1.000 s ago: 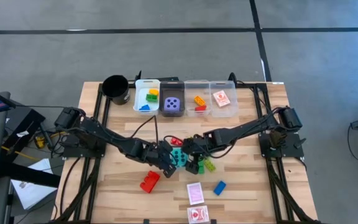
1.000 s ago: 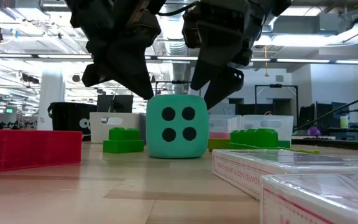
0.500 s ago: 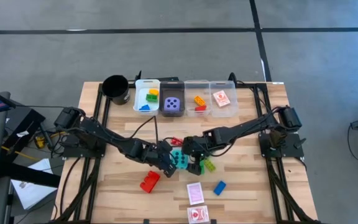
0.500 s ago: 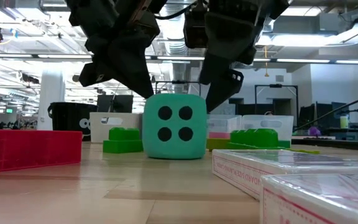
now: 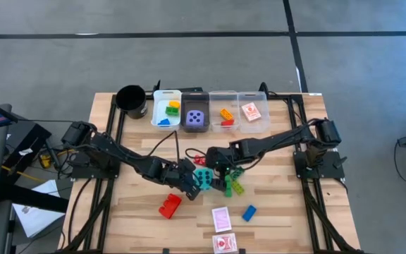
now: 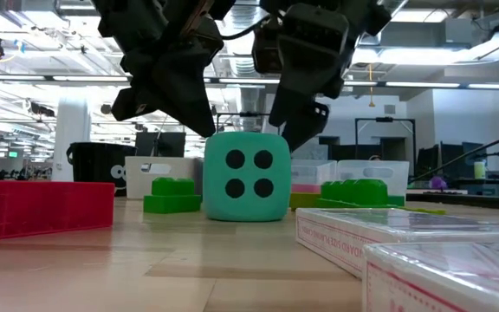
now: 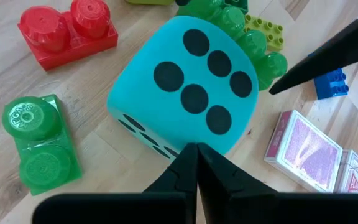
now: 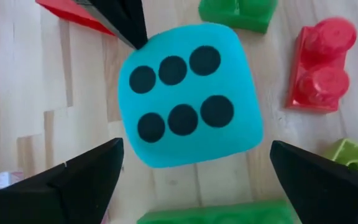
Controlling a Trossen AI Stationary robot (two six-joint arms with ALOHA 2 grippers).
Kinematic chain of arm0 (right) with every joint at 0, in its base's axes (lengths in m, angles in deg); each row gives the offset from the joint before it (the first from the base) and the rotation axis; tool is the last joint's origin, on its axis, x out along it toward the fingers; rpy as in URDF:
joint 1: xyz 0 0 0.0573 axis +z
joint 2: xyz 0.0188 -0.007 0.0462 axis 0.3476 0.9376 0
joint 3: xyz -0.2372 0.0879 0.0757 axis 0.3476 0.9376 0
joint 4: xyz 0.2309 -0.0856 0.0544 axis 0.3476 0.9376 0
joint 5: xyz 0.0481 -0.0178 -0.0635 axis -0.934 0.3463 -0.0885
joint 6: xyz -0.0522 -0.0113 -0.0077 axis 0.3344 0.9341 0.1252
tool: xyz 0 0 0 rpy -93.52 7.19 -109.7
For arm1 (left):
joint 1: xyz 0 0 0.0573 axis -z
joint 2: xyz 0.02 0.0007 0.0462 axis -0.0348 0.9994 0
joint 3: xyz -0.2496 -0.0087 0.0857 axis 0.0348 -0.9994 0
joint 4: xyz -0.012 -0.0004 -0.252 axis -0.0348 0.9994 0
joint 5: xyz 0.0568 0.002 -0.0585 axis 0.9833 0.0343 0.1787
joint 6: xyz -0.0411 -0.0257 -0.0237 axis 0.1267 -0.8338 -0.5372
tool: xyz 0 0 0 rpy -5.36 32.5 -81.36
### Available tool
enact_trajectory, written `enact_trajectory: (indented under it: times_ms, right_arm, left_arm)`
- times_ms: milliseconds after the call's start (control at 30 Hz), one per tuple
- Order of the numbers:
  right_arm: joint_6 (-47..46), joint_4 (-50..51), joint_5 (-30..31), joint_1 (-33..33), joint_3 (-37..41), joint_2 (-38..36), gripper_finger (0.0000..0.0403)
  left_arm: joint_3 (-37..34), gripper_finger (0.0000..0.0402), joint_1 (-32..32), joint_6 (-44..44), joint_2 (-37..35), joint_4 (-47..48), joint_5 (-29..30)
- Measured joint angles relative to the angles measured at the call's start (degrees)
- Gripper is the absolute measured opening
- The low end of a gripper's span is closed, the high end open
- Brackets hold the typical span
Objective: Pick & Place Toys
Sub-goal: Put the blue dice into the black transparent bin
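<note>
Two pincers flank the cyan die [image 5: 204, 178] mid-tabletop [image 5: 136, 212]. We note the right pincer [image 8: 191, 177] spread wide over it; the left pincer [image 7: 194, 163] pinched shut, empty, beside it. Die looks soft, light: grip opposite flat faces, expect squash.

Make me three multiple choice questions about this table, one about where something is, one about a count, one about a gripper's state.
1. Where does the purple die sit?
A. in a bin in the far row
B. in the black cup
C. beside the red brick

2. How many dots show on the cyan die's face in the low view?
A. two
B. four
C. six

3. How does the right gripper stand?
A. shut on a card
B. shut on a green brick
C. open, fingers either side of the cyan die

Answers: 1 A, it lies in the dark bin; 2 B, four black dots face that camera; 3 C, the right wrist view shows both fingers spread wide around it.
</note>
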Motion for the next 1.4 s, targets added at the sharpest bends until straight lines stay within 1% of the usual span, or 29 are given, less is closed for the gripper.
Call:
enact_trajectory:
  times_ms: [133,200,333,467,567,667,800,900,1000,1100,1167,1233,1300,1400]
  right_arm:
    - [5.39,-0.83,0.02,0.44,0.00,0.02,0.0398]
    - [7.42,-2.87,-0.24,0.98,0.39,0.02,0.0399]
    - [7.34,-6.63,-0.13,2.34,1.60,0.02,0.0398]
    - [7.33,-8.30,1.11,4.46,2.44,0.02,0.0399]
    - [6.74,-8.77,4.05,6.39,3.18,-0.25,0.0398]
    - [5.03,-12.10,8.50,8.81,7.12,-2.51,0.0396]
    - [4.06,-20.83,10.95,11.83,15.32,-9.15,0.0398]
    - [0.58,-27.82,18.20,14.29,23.38,-14.62,0.0399]
    - [-3.07,-40.03,27.31,16.88,30.96,-18.56,0.0399]
    - [-5.08,-51.59,32.98,18.94,36.99,-19.24,0.0400]
    - [-5.71,-57.80,34.20,19.70,39.53,-18.12,0.0400]
    - [-8.89,-62.38,34.46,19.78,40.91,-16.40,0.0400]
    - [-14.74,-63.62,34.39,19.71,40.81,-13.71,0.0400]
    - [-25.89,-65.27,34.40,20.10,39.32,-9.58,0.0400]
  left_arm:
    - [0.00,0.0000,0.00,0.00,0.00,0.02,0.00]
    - [0.00,0.0000,0.00,-0.01,0.00,0.05,-0.05]
    - [0.02,0.0000,0.11,-0.02,0.00,0.17,-0.52]
    - [0.04,0.0000,0.15,-0.02,0.00,0.20,-1.09]
    - [0.04,0.0000,0.17,-0.02,-0.02,0.22,-1.13]
    - [0.04,0.0000,0.09,0.24,-0.02,0.22,-0.53]
    - [0.04,0.0000,-0.11,0.31,0.00,-0.39,0.65]
    - [0.04,0.0000,-0.14,0.31,0.00,-1.33,0.67]
    - [0.04,0.0000,-0.11,0.37,0.00,-3.08,0.57]
    - [0.04,0.0000,-0.20,0.37,0.00,-4.62,0.74]
    - [0.04,0.0000,-0.35,0.40,0.00,-5.14,1.79]
    - [0.04,0.0000,-0.43,0.39,0.00,-5.54,2.57]
    - [0.04,0.0000,-0.69,0.39,0.00,-5.96,3.03]
    - [0.04,0.0000,-0.85,0.46,0.00,-5.58,3.02]
